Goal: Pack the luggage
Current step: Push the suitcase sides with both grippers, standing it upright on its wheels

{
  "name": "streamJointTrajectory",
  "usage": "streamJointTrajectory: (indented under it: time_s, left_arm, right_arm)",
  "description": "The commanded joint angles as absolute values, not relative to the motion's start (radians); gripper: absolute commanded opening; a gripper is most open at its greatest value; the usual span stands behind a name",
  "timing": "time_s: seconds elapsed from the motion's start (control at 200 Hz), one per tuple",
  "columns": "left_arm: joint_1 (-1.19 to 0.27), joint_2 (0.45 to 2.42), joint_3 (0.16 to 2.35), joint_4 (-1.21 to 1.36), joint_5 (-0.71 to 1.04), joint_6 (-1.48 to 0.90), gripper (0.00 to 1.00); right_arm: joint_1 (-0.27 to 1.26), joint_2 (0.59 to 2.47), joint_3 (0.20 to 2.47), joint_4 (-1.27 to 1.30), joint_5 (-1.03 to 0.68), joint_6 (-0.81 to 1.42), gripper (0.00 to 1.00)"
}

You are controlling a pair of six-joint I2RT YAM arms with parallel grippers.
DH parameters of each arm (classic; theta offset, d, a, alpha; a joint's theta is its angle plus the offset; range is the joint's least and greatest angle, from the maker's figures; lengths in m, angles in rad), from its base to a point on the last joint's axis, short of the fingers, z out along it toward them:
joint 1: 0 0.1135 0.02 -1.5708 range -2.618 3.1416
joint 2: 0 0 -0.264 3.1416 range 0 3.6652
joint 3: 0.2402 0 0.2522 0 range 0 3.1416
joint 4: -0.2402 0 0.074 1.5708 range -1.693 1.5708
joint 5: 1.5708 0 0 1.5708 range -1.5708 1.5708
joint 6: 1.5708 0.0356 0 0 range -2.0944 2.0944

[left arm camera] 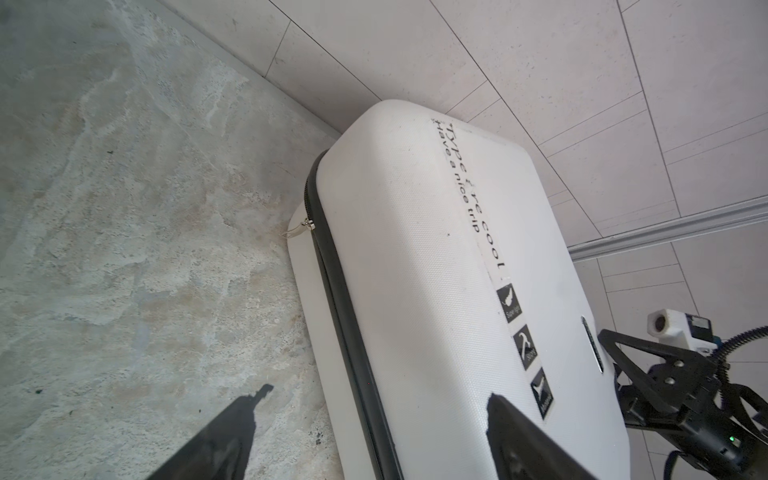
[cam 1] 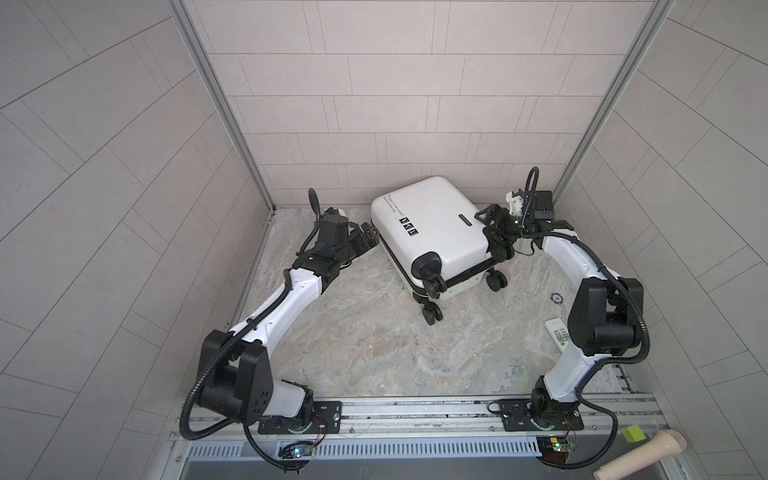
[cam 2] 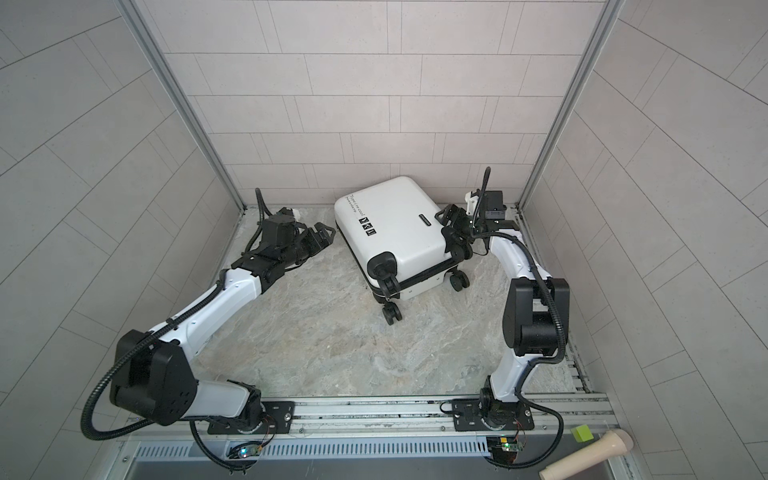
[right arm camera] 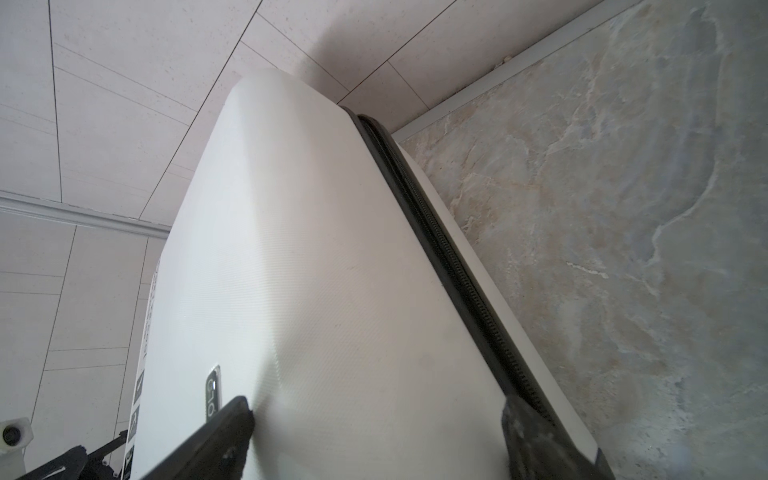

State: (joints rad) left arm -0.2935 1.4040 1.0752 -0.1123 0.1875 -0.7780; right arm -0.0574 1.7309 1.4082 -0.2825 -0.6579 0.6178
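At the back of the counter (cam 1: 374, 353), close to the tiled wall, the luggage (cam 1: 432, 232) (cam 2: 395, 232) lies flat between our two arms. It is turned at an angle, with its black wheels (cam 1: 432, 311) toward the front. It is shut, so we cannot see what is inside.

The shell is white with a fine texture. A black zipper band (right arm camera: 457, 270) runs around its middle, and a silver pull (left arm camera: 302, 227) hangs from it on the side facing the left arm. Black lettering (left arm camera: 461, 183) on the top face includes "Have a nice trip". Three black stickers (cam 1: 409, 226) follow it in a row, and a small dark badge (right arm camera: 212, 392) sits nearer the right arm.

Our left gripper (cam 1: 368, 237) (left arm camera: 378, 395) is just beside the luggage's left side with its jaws apart. In the left wrist view one finger is over the shell and the other is over the counter. Our right gripper (cam 1: 492, 228) (right arm camera: 376, 405) is at the opposite side, next to a wheel, and its jaws are also spread wide. In the right wrist view one finger lies by the badge and the other by the zipper band. We cannot tell whether either finger presses on the shell.
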Motion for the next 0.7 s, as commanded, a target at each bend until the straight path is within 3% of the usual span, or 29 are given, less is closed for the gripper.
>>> streamJointTrajectory:
  time_s: [0.0,0.38,0.696]
  left_arm:
    - [-0.275,1.368,1.088,-0.160,0.178,-0.730,0.92]
    - [-0.191,1.362,1.073,-0.226,0.191,-0.659,0.92]
    - [-0.134,1.531,1.149,-0.015,0.391,-0.706,0.92]
  right_arm:
    - [-0.002,1.684,1.337,-0.340,-0.664,0.610,0.94]
    - [0.132,1.530,1.152,-0.284,-0.603,0.646,0.93]
    - [0.247,1.430,1.053,-0.278,-0.533,0.667,0.92]
